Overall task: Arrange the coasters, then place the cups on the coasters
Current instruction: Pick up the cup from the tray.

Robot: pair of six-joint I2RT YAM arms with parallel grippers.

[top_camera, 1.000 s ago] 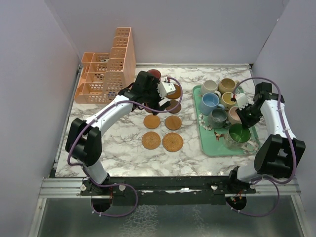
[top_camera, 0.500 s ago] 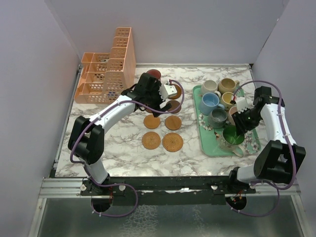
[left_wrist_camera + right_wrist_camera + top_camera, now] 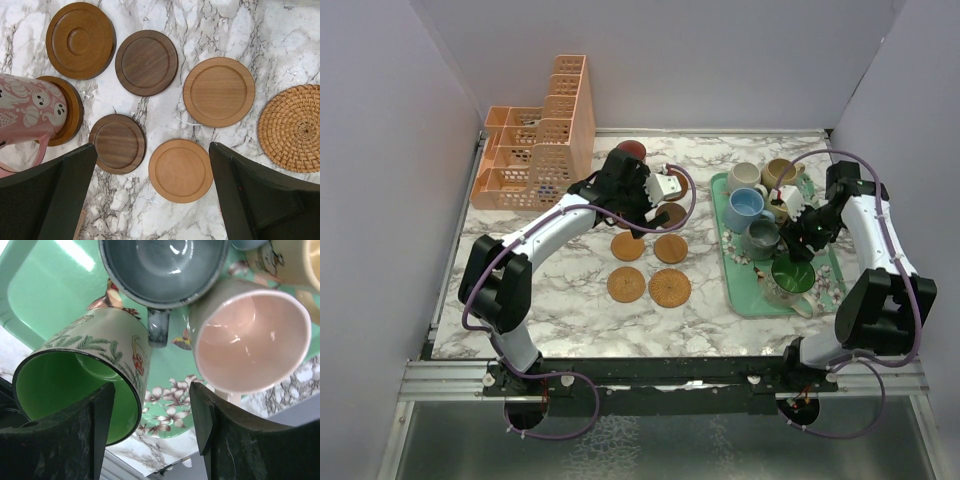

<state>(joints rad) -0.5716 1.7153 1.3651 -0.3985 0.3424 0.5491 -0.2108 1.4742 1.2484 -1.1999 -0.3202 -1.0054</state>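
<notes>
Several round coasters lie on the marble: a light one (image 3: 180, 170), two dark ones (image 3: 117, 143) (image 3: 146, 62), another light one (image 3: 218, 91), an orange-brown one (image 3: 80, 40) and a wicker one (image 3: 291, 128). A pink ghost-print cup (image 3: 30, 107) with a red inside (image 3: 632, 150) stands on one more coaster (image 3: 72, 107). My left gripper (image 3: 152, 152) (image 3: 655, 190) hangs open above them, holding nothing. The other cups stand on the green tray (image 3: 735, 290). My right gripper (image 3: 152, 395) (image 3: 800, 235) is open; the green cup's (image 3: 75, 385) (image 3: 793, 275) wall sits between its jaws. The pink-inside cup (image 3: 252, 337) and grey cup (image 3: 162, 270) are just beyond.
A peach lattice organiser (image 3: 535, 145) stands at the back left. On the tray's far half are the cream (image 3: 745, 177), tan (image 3: 780, 172) and blue (image 3: 747, 207) cups. Purple walls close in both sides. The tray's near rim (image 3: 170, 432) lies close to the table's front.
My right gripper has opened and let go of the green cup, drawing back toward the tray's middle. The left gripper has hardly moved.
</notes>
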